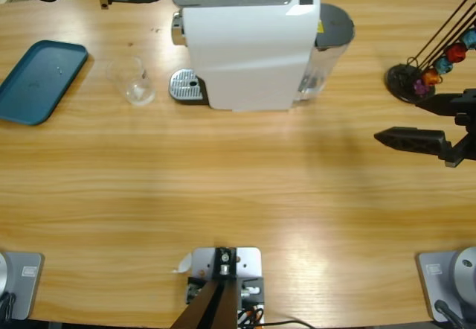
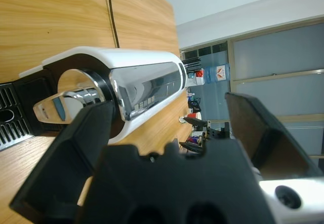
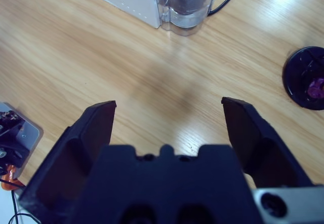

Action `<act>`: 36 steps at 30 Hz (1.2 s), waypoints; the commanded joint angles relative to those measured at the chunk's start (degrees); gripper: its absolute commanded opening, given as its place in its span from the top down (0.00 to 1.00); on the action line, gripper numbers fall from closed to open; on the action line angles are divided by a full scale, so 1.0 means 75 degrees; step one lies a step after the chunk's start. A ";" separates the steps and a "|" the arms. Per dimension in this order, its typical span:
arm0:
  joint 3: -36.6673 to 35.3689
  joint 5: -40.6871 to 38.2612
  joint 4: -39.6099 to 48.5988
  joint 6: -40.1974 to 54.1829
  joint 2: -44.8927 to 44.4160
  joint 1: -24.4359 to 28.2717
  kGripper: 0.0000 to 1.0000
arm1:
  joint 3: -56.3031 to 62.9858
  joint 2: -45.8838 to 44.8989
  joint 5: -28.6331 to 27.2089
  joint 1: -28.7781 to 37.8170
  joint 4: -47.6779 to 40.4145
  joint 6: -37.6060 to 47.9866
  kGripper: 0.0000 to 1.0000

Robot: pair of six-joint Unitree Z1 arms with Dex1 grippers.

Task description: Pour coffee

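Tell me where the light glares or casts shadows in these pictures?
High view: a pale sheen on the table below the coffee machine. Left wrist view: the machine's chrome front mirrors its surroundings. Right wrist view: a soft dark shadow on the wood ahead of the jaws, glare at top right.

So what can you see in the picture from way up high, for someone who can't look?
A white coffee machine stands at the back of a long wooden table, with a clear empty cup and a blue tray to its left. A black gripper reaches in from the right, near a capsule rack.
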 commanded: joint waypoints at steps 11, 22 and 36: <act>-0.0026 -0.0023 -0.0228 -0.0171 0.0639 -0.0187 0.14 | 0.0267 0.0111 -0.0070 -0.0059 -0.0054 0.0006 0.12; 0.0084 -0.0001 -0.0275 -0.0265 0.0644 -0.0187 0.77 | 0.0267 0.0141 -0.0070 -0.0059 -0.0054 0.0006 0.41; 0.0263 0.0013 -0.0299 -0.0169 0.0461 -0.0187 1.00 | 0.0281 0.0106 -0.0059 -0.0059 -0.0066 0.0006 1.00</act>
